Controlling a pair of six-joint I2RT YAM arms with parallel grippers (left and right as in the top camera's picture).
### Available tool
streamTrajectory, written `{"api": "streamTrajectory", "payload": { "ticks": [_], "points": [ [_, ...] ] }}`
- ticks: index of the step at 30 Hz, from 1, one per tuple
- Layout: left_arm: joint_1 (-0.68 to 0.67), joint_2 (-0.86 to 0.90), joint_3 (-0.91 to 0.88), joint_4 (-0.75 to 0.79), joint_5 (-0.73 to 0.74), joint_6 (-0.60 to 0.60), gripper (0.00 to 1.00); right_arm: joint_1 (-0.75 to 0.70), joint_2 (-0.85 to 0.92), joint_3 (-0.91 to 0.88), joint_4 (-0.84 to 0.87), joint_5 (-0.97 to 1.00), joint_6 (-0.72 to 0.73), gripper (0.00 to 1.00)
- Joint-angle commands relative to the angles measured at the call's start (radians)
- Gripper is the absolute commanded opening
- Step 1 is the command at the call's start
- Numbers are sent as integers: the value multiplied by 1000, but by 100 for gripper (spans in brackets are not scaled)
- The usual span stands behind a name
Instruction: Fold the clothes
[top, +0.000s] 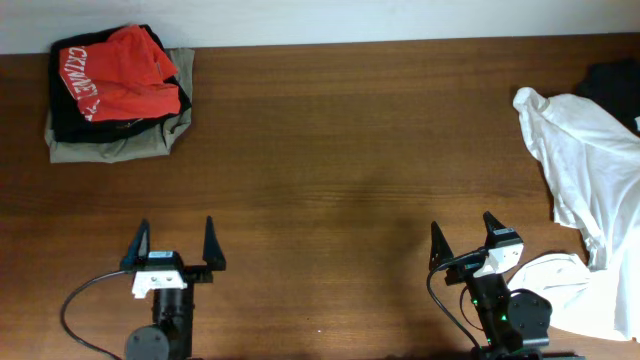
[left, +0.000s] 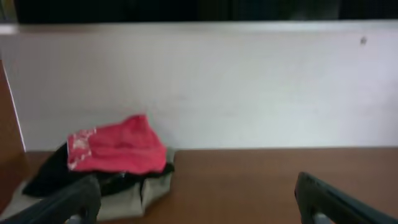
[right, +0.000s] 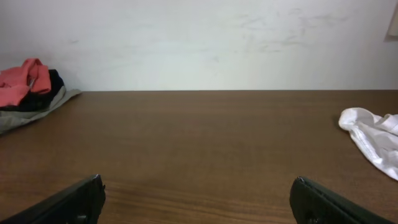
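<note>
The brown wooden worktop (top: 340, 130) fills the overhead view, bare across its middle.

The largest garment is a crumpled white cloth garment (top: 585, 170), lying unfolded at 3 o'clock. Its lower folds run down to about 4 o'clock, just beside the right arm. This looks like the next piece to fold. I judge it to be light, soft and limp, so it should sag and bunch when lifted rather than hold a shape. It looks neither fragile nor slippery in a pinch, though it may slide on the smooth wood. The sensible hold is a pinch on an outer edge, such as the free corner nearest the centre at about 2 o'clock. A second pinch further along the same edge would let it be drawn out flat. No hem or sleeve can be made out in the heap.

At 10 o'clock sits a neat stack. A khaki folded garment (top: 110, 148) lies at the bottom, a black folded garment (top: 65, 120) lies on it, and an orange-red T-shirt with white lettering (top: 125, 75) lies on top.

A dark garment (top: 610, 85) shows partly at 2 o'clock, touching the white one.

The left arm's fingers (top: 141, 250), at 7 o'clock, are spread wide and empty. The right arm's fingers (top: 438, 250), at 5 o'clock, are likewise released and holding nothing.
</note>
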Motion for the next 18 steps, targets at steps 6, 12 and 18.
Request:
{"api": "streamTrajectory", "payload": {
  "ticks": [6, 12, 18],
  "points": [
    [5, -6, -4, -261, 8, 31, 99, 6, -7, -5, -6, 5, 3, 99],
    [8, -6, -2, -262, 7, 30, 99, 6, -7, -5, -6, 5, 3, 99],
    [8, -6, -2, -263, 7, 31, 99, 6, -7, -5, -6, 5, 3, 99]
  ]
}}
